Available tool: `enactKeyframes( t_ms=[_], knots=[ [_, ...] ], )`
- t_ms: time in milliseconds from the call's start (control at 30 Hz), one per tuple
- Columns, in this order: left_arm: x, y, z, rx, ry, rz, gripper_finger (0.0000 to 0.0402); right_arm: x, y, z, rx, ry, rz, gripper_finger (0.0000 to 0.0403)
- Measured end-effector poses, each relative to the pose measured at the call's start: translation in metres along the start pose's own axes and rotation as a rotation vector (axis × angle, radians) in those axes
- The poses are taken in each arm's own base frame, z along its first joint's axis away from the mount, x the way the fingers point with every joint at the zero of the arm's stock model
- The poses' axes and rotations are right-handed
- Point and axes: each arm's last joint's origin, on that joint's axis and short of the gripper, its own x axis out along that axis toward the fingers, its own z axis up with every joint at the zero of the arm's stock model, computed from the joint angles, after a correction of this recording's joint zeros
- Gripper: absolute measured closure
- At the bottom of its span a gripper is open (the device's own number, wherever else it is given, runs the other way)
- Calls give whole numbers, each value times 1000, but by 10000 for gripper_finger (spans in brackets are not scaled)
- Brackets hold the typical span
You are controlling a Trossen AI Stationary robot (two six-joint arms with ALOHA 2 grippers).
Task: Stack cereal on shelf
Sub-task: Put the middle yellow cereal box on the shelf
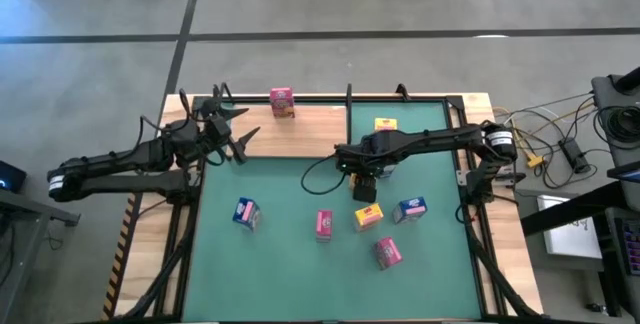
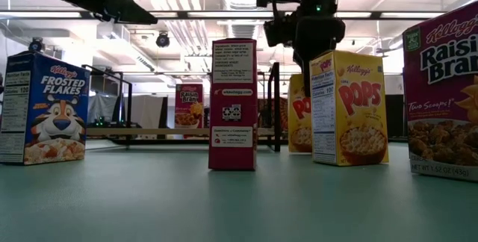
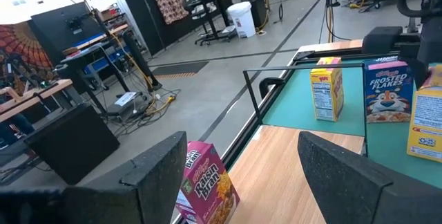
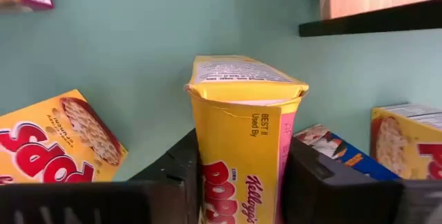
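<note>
My right gripper [image 1: 366, 186] reaches over the middle of the green mat and is shut on a yellow Pops box [image 4: 245, 134], which shows behind a nearer yellow box in the low view [image 2: 299, 115]. My left gripper [image 1: 235, 142] hangs open over the left part of the light-wood shelf [image 1: 310, 119] and touches nothing. A pink Raisin Bran box [image 1: 282, 101] stands on the shelf just beyond its fingers [image 3: 207, 182]. Standing on the mat are three blue boxes [image 1: 246, 212] [image 1: 411, 209], two pink boxes [image 1: 323, 224] [image 1: 388, 253] and two yellow boxes [image 1: 368, 216] [image 1: 386, 124]. My right gripper pinches the yellow Pops box between its two fingers, one on each opposite side a little below the top flap [image 4: 207, 148]. The fingers [image 4: 314, 175] come from above. The box is upright; whether its lower end [image 2: 299, 149] rests on the mat, I cannot tell.
Thin black frame posts [image 1: 348, 94] rise along the shelf's far edge. Wooden table strips with black rails border the mat left and right [image 1: 478, 224]. Cables and equipment lie beyond the right edge [image 1: 560, 149]. The standing boxes crowd the mat near my right gripper.
</note>
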Motion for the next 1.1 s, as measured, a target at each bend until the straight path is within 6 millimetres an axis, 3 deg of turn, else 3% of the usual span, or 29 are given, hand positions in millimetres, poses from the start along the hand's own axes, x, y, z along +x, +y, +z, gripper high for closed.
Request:
enactKeyframes(
  t_ms=[300, 667, 867, 1100],
  knots=[
    [0, 0, 0, 0, 0, 0, 141, -37, -1, 11, -10, -132, 37, 287],
    [0, 0, 1, -1, -8, 2, 141, -114, -4, 47, -41, -518, 43, 286],
    [0, 0, 1, -3, -13, 4, 141, -146, -20, 57, -81, -685, -122, 288],
    [0, 0, 1, -6, -13, 4, 141, -155, -51, 63, -83, -750, -241, 287]
  ],
)
